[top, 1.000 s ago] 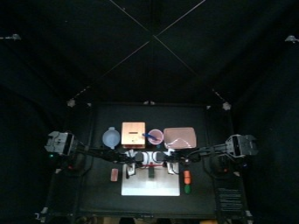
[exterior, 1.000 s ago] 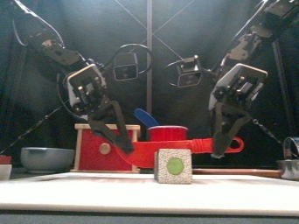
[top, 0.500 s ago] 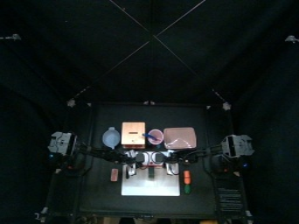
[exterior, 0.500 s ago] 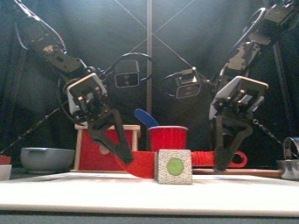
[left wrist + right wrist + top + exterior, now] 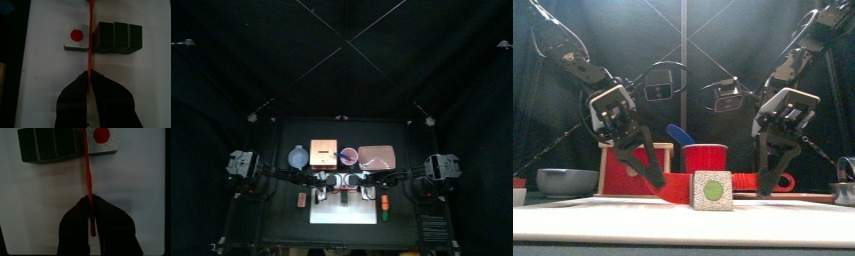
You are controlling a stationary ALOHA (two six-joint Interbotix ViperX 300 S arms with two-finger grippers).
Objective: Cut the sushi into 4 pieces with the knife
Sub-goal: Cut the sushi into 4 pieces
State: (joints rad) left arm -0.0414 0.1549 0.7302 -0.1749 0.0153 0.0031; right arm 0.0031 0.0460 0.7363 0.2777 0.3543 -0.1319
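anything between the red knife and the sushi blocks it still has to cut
Nothing visible does. The red knife, held by the left gripper and the right gripper, stands in the gap between the cut-off end piece and the three joined blocks.

The sushi roll [image 5: 712, 189] is lying on the board [image 5: 338, 214], the knife [image 5: 89, 50] sitting between one end piece and the rest; behind are standing bowl [image 5: 564, 181], box [image 5: 611, 170], cup [image 5: 706, 158], tray [image 5: 376, 156], left to right.
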